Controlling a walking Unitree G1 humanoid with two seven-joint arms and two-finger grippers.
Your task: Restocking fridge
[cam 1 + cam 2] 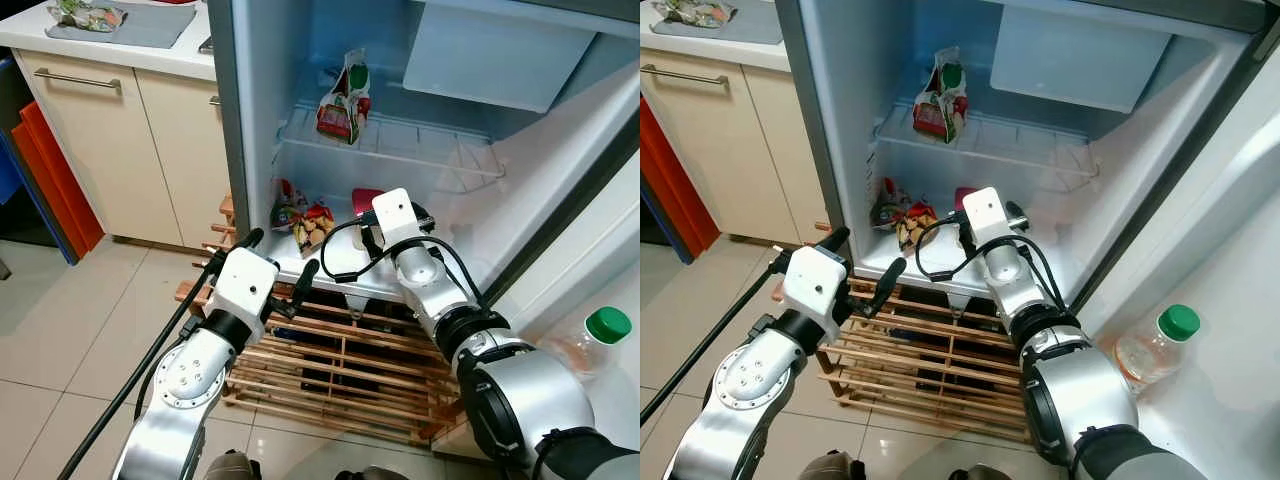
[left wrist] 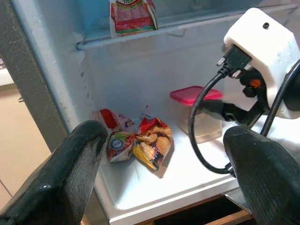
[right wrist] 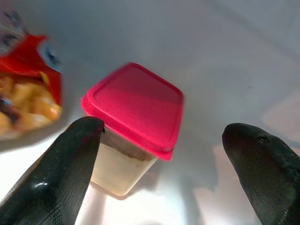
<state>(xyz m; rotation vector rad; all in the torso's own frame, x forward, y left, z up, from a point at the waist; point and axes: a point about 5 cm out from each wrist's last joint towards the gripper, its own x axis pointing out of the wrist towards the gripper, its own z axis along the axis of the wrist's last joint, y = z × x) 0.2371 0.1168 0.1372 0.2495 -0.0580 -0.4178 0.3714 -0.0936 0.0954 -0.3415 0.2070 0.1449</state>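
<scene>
R gripper [image 3: 159, 154], jaws wide, sits just in front of pink-lidded tub [image 3: 133, 110] on fridge floor [image 2: 187, 173]. L gripper [image 1: 280, 265] also wide, empty, hovers outside. Risk: a finger catching the tub on exit could tip it.

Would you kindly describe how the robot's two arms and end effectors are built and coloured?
Both arms are silver metal with black joint rings. Each wrist carries a white boxy housing, with looping black cables. The left end effector and right end effector each have two long, rounded black fingers.
</scene>
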